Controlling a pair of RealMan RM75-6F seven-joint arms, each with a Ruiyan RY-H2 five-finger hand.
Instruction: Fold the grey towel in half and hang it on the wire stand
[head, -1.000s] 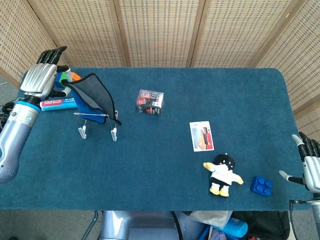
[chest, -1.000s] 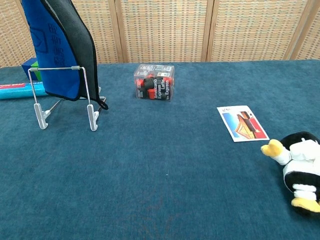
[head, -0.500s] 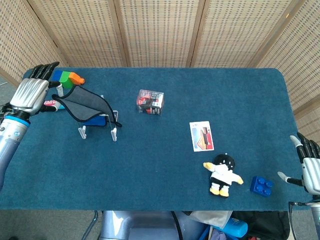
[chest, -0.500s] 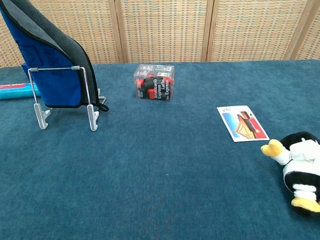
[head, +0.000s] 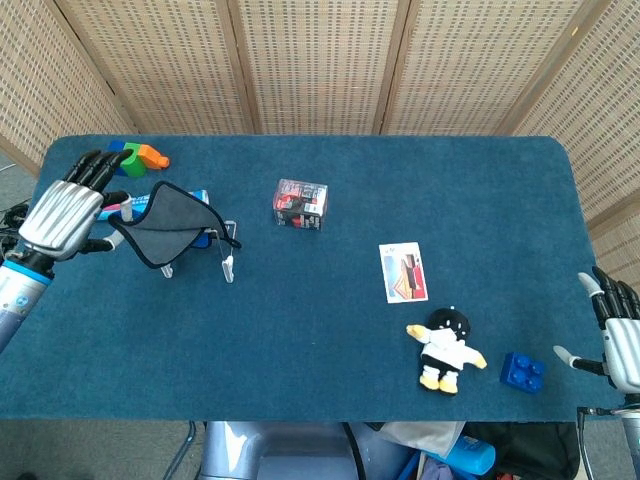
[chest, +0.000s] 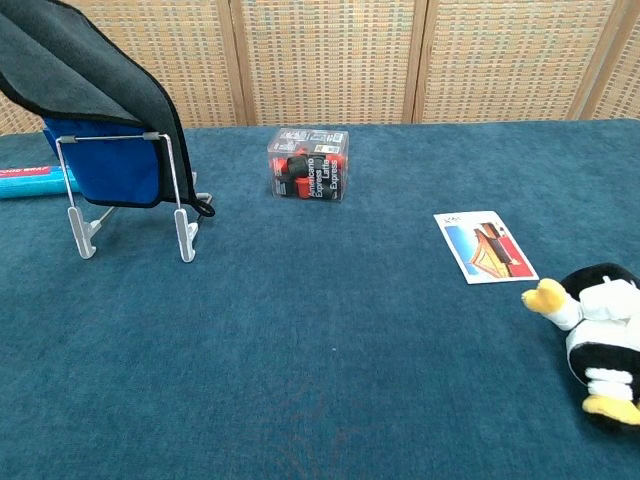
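The left hand (head: 62, 217) is pinching the folded grey towel (head: 168, 222) by its edge, draping it across the wire stand (chest: 128, 196) to hang.

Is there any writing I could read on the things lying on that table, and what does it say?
"Americano Espresso Latte Expresso", roughly, on the clear box; small, so the spelling is uncertain.
The card has a small line of print at its top, too small to read.
The flat packet behind the stand shows no readable print.
The towel shows no readable writing.
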